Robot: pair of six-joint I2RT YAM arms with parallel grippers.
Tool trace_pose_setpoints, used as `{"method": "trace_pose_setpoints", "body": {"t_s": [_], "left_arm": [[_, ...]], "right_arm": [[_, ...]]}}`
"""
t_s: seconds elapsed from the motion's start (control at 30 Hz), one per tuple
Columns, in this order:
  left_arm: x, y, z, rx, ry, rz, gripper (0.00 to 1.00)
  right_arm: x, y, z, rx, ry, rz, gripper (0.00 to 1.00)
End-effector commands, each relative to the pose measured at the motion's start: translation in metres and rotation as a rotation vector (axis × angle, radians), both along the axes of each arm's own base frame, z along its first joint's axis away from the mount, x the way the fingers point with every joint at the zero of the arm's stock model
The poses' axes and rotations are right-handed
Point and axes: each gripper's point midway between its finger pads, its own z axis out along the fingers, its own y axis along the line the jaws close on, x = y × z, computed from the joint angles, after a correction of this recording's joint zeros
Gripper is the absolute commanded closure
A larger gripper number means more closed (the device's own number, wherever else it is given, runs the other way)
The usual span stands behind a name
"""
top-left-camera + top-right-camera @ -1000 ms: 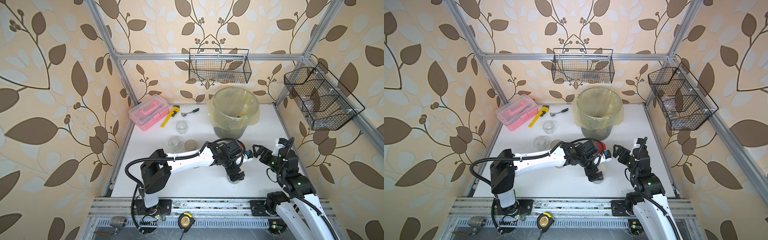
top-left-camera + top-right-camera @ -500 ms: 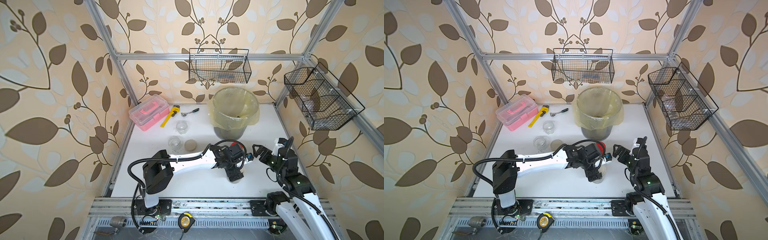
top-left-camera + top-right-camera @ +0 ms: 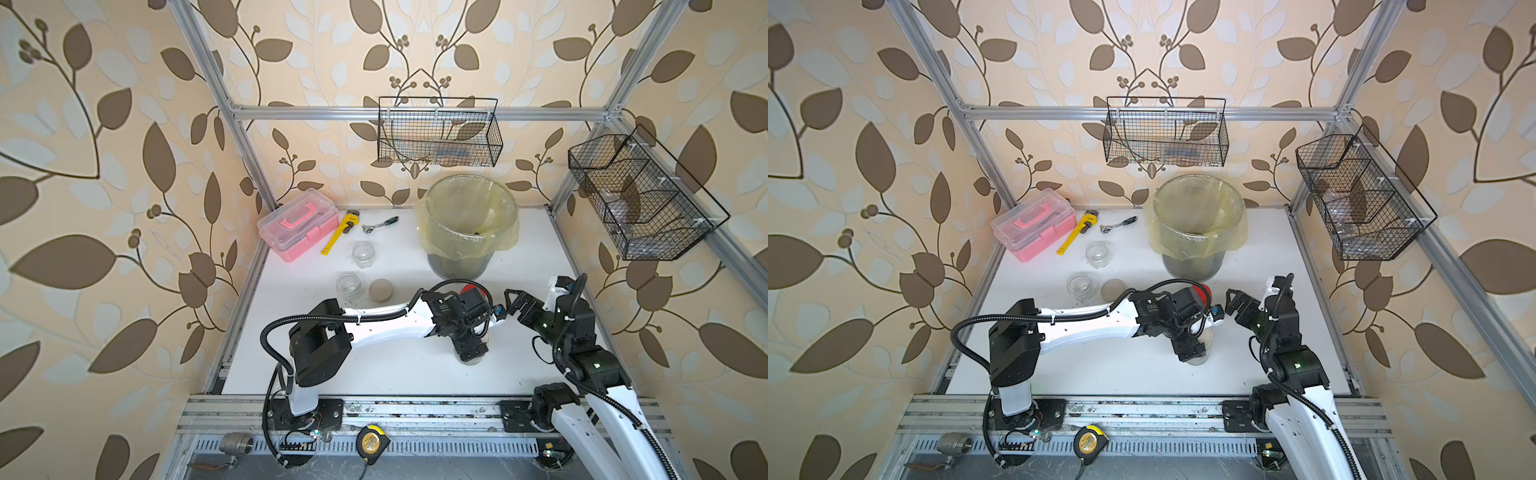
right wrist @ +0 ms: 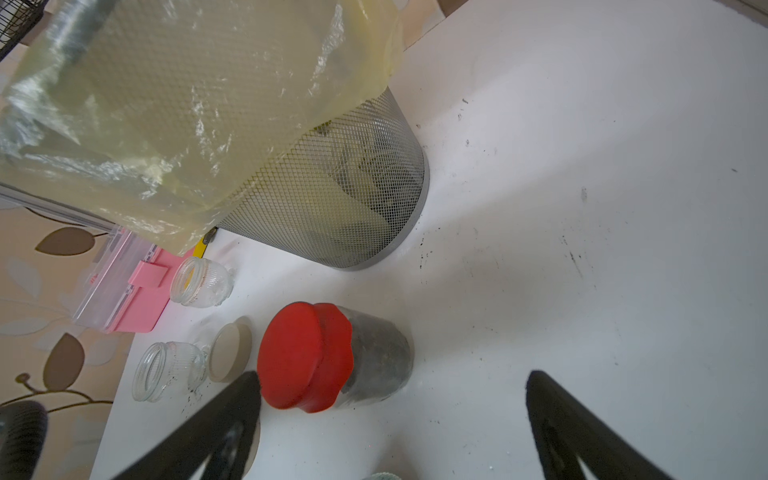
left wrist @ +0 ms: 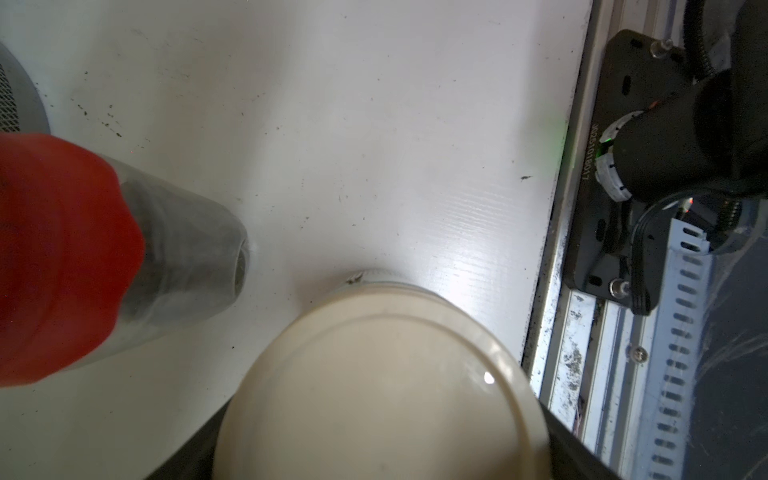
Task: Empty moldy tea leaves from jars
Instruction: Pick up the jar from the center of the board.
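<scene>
Now a beige-lidded jar [image 5: 382, 399] stands near the front of the counter [image 3: 395, 374] under the left end effector [image 3: 471, 353], whose jaws flank its lid, though I cannot tell whether they clamp it; the red-lidded jar [image 4: 332, 357], dark with moldy tea leaves [image 4: 382, 353], stands behind it. Small white digits on the black mounting plate [image 5: 615, 104] are too fine to read. Since a second ago the left end effector has sunk slightly, the loose lid [image 3: 380, 289] still lying beside two open jars [image 3: 363, 254]; the right end effector [image 3: 515, 303] stays spread wide, empty.
</scene>
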Motion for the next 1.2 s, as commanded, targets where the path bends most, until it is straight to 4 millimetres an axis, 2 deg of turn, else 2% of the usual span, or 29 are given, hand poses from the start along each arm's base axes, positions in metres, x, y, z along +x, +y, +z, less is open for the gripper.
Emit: {"method": "trace_pose_setpoints", "body": {"t_s": [0.0, 0.1, 0.17, 0.27, 0.43, 0.57, 0.63, 0.73, 0.87, 0.97, 1.17], "left_arm": [[0.001, -0.005, 0.018, -0.078, 0.025, 0.028, 0.31], [0.015, 0.005, 0.034, -0.122, 0.061, 0.122, 0.39], [0.026, 0.013, 0.051, -0.163, 0.082, 0.185, 0.43], [0.040, 0.030, 0.082, -0.235, 0.068, 0.270, 0.45], [0.079, 0.080, 0.121, -0.271, 0.091, 0.506, 0.47], [0.100, 0.117, 0.153, -0.323, 0.077, 0.627, 0.48], [0.107, 0.130, 0.170, -0.359, 0.057, 0.662, 0.48], [0.111, 0.149, 0.202, -0.430, 0.033, 0.695, 0.49], [0.109, 0.159, 0.220, -0.446, 0.033, 0.694, 0.50], [0.105, 0.160, 0.230, -0.469, 0.034, 0.667, 0.50], [0.100, 0.160, 0.250, -0.538, 0.042, 0.636, 0.50]], "right_arm": [[0.000, 0.001, -0.007, 0.012, 0.012, 0.003, 0.00], [0.002, 0.007, -0.001, -0.005, -0.020, 0.051, 0.00], [0.005, 0.017, 0.011, -0.022, -0.088, 0.128, 0.01], [0.007, 0.033, 0.039, -0.049, -0.231, 0.239, 0.01], [-0.002, 0.065, 0.088, -0.161, -0.498, 0.437, 0.01], [-0.013, 0.096, 0.108, -0.298, -0.657, 0.590, 0.00], [-0.021, 0.118, 0.113, -0.342, -0.751, 0.687, 0.00], [-0.031, 0.149, 0.110, -0.443, -0.869, 0.797, 0.00], [-0.030, 0.183, 0.098, -0.575, -0.931, 0.876, 0.00], [-0.021, 0.203, 0.091, -0.555, -0.944, 0.913, 0.00], [-0.006, 0.225, 0.090, -0.473, -0.988, 0.914, 0.00]]}}
